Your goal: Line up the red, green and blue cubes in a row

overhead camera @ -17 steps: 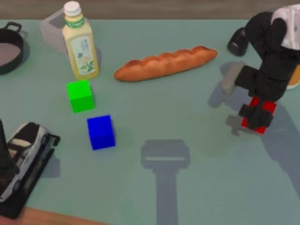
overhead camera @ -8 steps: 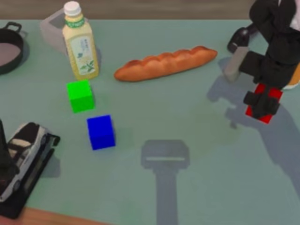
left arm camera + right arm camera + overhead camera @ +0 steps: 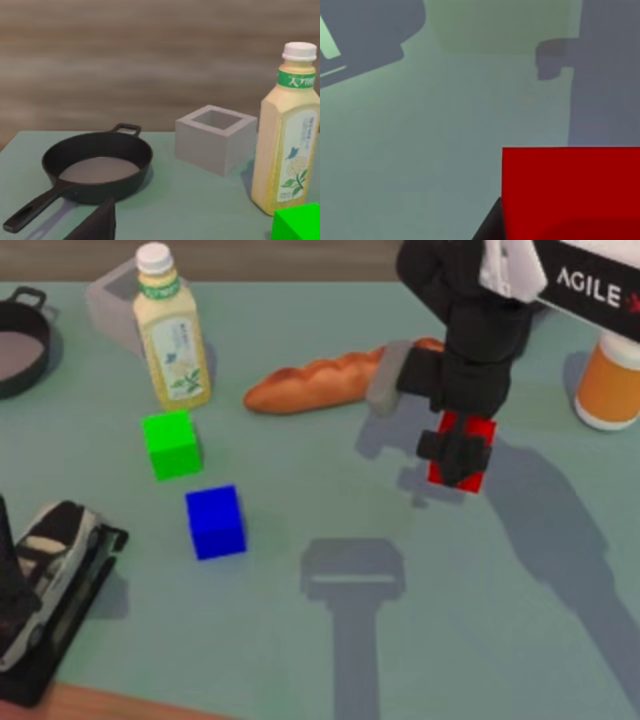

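Note:
My right gripper (image 3: 460, 452) is shut on the red cube (image 3: 470, 424) and holds it above the table, right of centre, just below the loaf's right end. In the right wrist view the red cube (image 3: 570, 190) fills the lower corner beside one dark finger (image 3: 490, 227). The green cube (image 3: 171, 444) and the blue cube (image 3: 215, 522) rest on the table at the left, blue lower and slightly right of green. My left arm (image 3: 8, 570) is parked at the lower left edge; one finger (image 3: 102, 225) shows far to the side, with the green cube (image 3: 296, 222) ahead.
A juice bottle (image 3: 172, 330) stands just above the green cube, with a grey hollow block (image 3: 110, 298) behind it. A black pan (image 3: 20, 340) sits far left, a baguette (image 3: 320, 378) at centre back, an orange-labelled bottle (image 3: 608, 380) far right, a stapler lower left.
My right gripper has carried the red cube leftward from the right edge toward the middle, uncovering the orange-labelled bottle. The green and blue cubes and the left arm have not moved.

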Controlling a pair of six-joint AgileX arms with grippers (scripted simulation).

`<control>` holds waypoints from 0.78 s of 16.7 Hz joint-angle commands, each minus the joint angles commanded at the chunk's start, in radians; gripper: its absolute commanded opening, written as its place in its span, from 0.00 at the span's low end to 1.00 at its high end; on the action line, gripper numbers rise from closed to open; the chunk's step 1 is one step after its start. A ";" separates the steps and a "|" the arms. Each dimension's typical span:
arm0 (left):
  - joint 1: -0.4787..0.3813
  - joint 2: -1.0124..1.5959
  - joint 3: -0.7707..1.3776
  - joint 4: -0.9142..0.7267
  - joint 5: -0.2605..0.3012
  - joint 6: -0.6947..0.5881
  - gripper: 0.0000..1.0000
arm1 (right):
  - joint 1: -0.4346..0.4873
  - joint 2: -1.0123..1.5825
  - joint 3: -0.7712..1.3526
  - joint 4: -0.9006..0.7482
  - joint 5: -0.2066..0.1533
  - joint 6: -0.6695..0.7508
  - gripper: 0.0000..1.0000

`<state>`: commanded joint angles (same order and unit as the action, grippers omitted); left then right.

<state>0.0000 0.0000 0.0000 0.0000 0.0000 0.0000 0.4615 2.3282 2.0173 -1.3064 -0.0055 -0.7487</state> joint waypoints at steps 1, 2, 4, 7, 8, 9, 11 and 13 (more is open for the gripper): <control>0.000 0.000 0.000 0.000 0.000 0.000 1.00 | 0.040 0.046 0.092 -0.041 0.000 0.006 0.00; 0.000 0.000 0.000 0.000 0.000 0.000 1.00 | 0.080 0.093 0.190 -0.083 0.000 0.012 0.00; 0.000 0.000 0.000 0.000 0.000 0.000 1.00 | 0.163 0.185 0.386 -0.166 -0.001 0.026 0.00; 0.000 0.000 0.000 0.000 0.000 0.000 1.00 | 0.281 0.307 0.641 -0.279 -0.001 0.048 0.00; 0.000 0.000 0.000 0.000 0.000 0.000 1.00 | 0.315 0.339 0.707 -0.310 -0.001 0.055 0.00; 0.000 0.000 0.000 0.000 0.000 0.000 1.00 | 0.346 0.367 0.763 -0.336 0.000 0.061 0.00; 0.000 0.000 0.000 0.000 0.000 0.000 1.00 | 0.393 0.408 0.843 -0.376 0.002 0.072 0.00; 0.000 0.000 0.000 0.000 0.000 0.000 1.00 | 0.418 0.427 0.882 -0.395 0.004 0.078 0.00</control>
<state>0.0000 0.0000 0.0000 0.0000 0.0000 0.0000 0.8792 2.7556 2.8988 -1.7015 -0.0017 -0.6710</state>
